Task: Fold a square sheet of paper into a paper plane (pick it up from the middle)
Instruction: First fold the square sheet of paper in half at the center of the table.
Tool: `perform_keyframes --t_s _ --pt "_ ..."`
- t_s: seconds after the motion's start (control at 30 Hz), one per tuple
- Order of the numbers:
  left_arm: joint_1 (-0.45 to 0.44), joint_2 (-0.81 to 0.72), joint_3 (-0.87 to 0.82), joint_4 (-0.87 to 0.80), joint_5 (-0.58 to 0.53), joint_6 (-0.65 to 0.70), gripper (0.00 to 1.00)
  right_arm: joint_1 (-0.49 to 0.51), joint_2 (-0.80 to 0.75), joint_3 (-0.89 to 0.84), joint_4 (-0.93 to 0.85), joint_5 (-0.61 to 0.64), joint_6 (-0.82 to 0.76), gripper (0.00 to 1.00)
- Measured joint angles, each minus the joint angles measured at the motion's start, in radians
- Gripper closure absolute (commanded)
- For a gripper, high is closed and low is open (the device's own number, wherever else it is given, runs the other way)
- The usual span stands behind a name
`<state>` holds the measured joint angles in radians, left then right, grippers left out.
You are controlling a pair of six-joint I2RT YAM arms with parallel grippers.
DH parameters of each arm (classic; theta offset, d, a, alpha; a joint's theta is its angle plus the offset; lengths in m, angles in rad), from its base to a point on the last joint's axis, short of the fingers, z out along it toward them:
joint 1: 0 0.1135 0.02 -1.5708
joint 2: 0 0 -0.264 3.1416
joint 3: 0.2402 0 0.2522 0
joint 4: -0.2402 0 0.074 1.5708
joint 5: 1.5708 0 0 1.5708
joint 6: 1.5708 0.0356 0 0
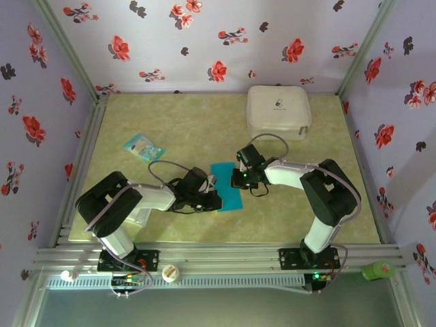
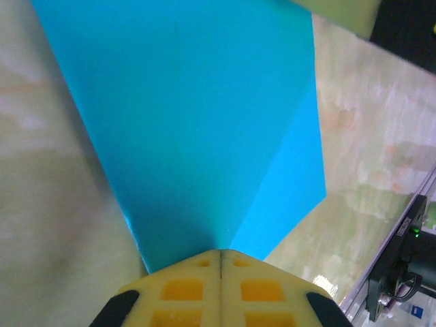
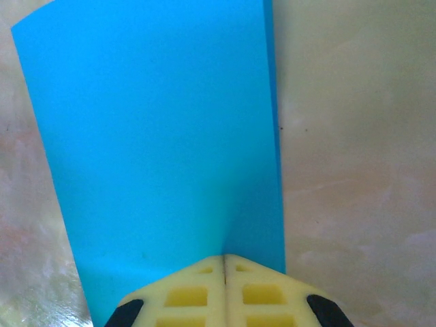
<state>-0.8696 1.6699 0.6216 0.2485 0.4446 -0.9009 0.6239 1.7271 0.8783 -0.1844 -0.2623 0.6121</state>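
Teal paper (image 1: 227, 187) sits mid-table (image 1: 184, 129), a narrow folded strip between the two arms. The left gripper (image 2: 220, 255) has its fingers together, tip planted at the foot of a slanted fold. The right gripper (image 3: 225, 259) is closed too, tip on the strip's right long edge. Whether either one actually nips a layer, I cannot tell.

My read is that this is a creasing step. The way to do it well is one tip pinning while the other runs along the fold line with light, even pressure, because the sheet is thin and smooth and could skid on the glossy marbled top.

The paper is matte and plain with crisp straight edges, and its right edge stands up slightly in the right wrist view. The fingertips are pale yellow with a ribbed lattice.
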Motion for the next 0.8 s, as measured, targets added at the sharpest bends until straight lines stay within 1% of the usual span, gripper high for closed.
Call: perform_keyframes --t_s 0.4,0.53,0.63,0.67,0.73,0.8 --pt "-0.044 -0.052 0.045 -0.213 -0.058 0.074 0.95 0.000 0.000 0.002 -0.003 0.000 -0.002 1.00" --pt "-0.057 -0.108 0.050 -0.314 -0.082 0.086 0.94 0.000 -0.002 0.002 -0.003 -0.002 -0.002 0.98" --pt "-0.044 -0.181 0.061 -0.368 -0.109 0.092 0.93 -0.002 -0.007 0.002 -0.008 -0.003 -0.002 0.95" --pt "-0.034 -0.202 0.073 -0.385 -0.119 0.095 0.91 -0.003 -0.011 0.002 -0.014 -0.003 -0.002 0.94" --pt "-0.005 -0.233 0.106 -0.405 -0.144 0.107 0.82 -0.004 -0.018 0.001 -0.031 -0.003 -0.003 0.91" --pt "0.033 -0.250 0.146 -0.423 -0.164 0.126 0.82 -0.004 -0.032 0.000 -0.053 -0.003 -0.005 0.87"
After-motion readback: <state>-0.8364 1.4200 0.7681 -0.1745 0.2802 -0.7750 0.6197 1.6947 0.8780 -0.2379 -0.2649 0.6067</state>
